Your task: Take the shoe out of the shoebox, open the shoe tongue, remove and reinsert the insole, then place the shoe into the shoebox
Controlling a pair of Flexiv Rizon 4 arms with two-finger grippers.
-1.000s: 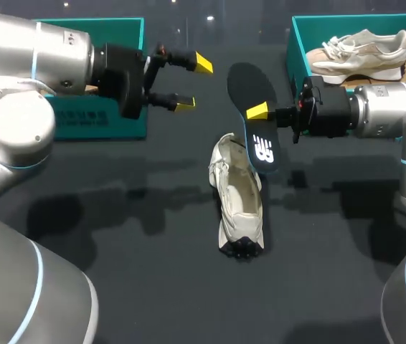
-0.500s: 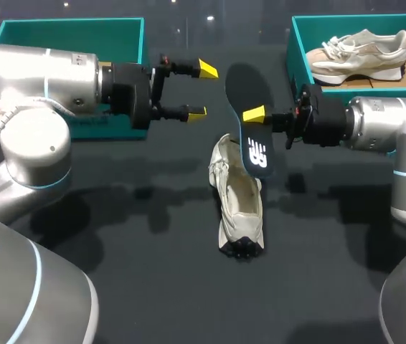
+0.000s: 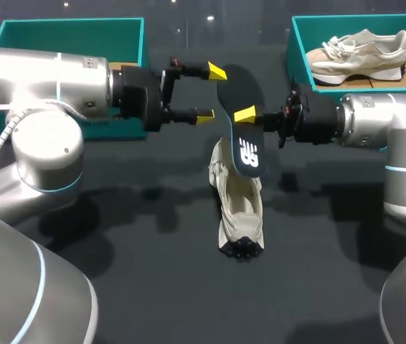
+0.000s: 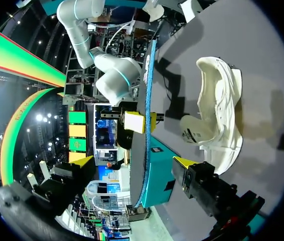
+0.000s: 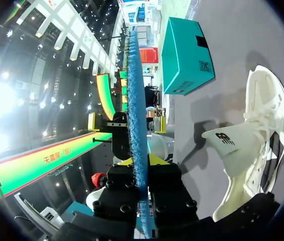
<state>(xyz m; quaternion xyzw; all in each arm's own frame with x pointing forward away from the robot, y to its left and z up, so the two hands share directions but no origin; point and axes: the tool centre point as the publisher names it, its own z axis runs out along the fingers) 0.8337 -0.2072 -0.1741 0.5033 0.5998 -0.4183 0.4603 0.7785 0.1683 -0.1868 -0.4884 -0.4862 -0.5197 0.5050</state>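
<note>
Both claws closer together; left claw [image 3: 211, 94] open, right claw [image 3: 242, 115] gripping insole [image 3: 245, 153].

Both arms level: left gripper [image 3: 211, 93] jaws open beside insole [image 3: 246, 143]; right gripper [image 3: 243, 116] jaws clamping insole.

The right tool [image 5: 143, 163] clamped the blue insole [image 5: 136, 100] edge-on, while the white shoe [image 5: 262, 145] lay on the table [image 5: 232, 75] at its three o'clock, a teal shoebox [image 5: 184, 55] at one.
</note>
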